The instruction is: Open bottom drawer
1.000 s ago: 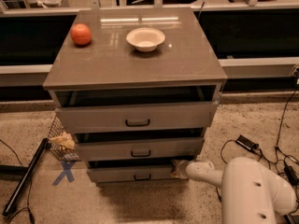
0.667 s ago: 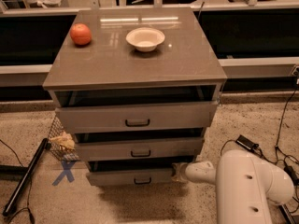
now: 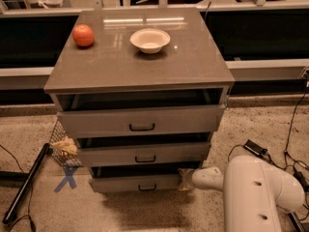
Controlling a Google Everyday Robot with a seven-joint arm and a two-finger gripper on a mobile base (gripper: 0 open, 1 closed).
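Note:
The bottom drawer [image 3: 135,182] is the smallest grey-brown front with a small black bar handle [image 3: 147,187]. It stands pulled out a little, with a dark gap above its front. My gripper [image 3: 184,179] is at the drawer's right end, touching the front panel's right edge, at the end of my white arm [image 3: 256,192], which comes in from the lower right. The mid-sized drawer [image 3: 142,153] and the tallest drawer [image 3: 140,121] above are also pulled out somewhat.
An orange fruit [image 3: 83,35] and a white bowl [image 3: 150,40] sit on the cabinet top [image 3: 193,62]. A wire basket [image 3: 64,148], a black pole [image 3: 25,185] and a blue X mark [image 3: 67,178] are on the floor at left. Cables [image 3: 260,151] lie at right.
My arm has come closer to the camera and fills more of the lower right. The gripper stays at the bottom drawer's right end. The bottom drawer has come out a little further.

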